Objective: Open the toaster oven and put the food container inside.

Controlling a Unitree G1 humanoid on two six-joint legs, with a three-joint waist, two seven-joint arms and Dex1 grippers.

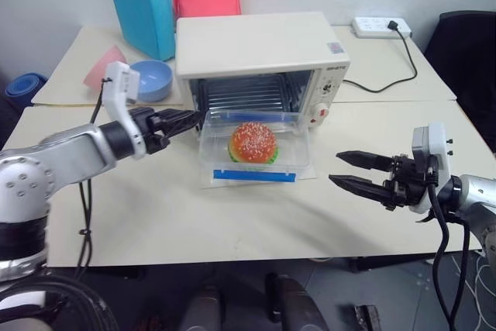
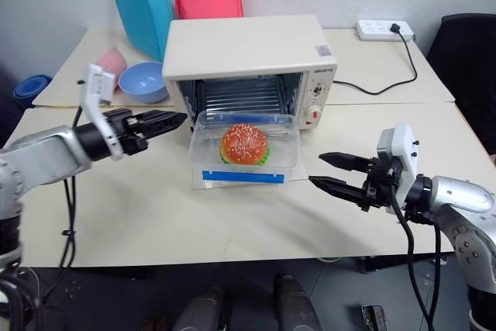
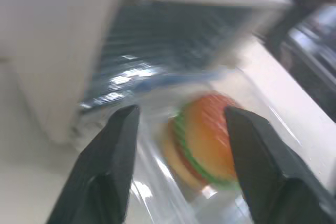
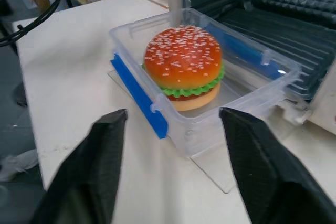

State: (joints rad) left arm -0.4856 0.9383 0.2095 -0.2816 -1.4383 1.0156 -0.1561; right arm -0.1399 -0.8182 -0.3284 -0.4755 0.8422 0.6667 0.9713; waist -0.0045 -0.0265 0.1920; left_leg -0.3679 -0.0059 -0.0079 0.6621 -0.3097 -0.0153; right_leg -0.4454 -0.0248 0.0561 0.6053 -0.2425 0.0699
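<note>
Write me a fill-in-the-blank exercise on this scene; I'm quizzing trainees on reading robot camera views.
1. The toaster oven has its glass door ____.
2. The food container holds a sesame-bun ____.
3. The food container rests on the lowered ____ in front of the wire rack.
4. Both the left end effector and the right end effector have their fingers ____, with nothing between them.

Missing words: open; burger; door; apart

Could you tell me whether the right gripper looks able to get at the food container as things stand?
Probably yes. The right gripper is open and points toward the food container, which sits on the lowered door of the toaster oven, with only bare table between them.
</note>
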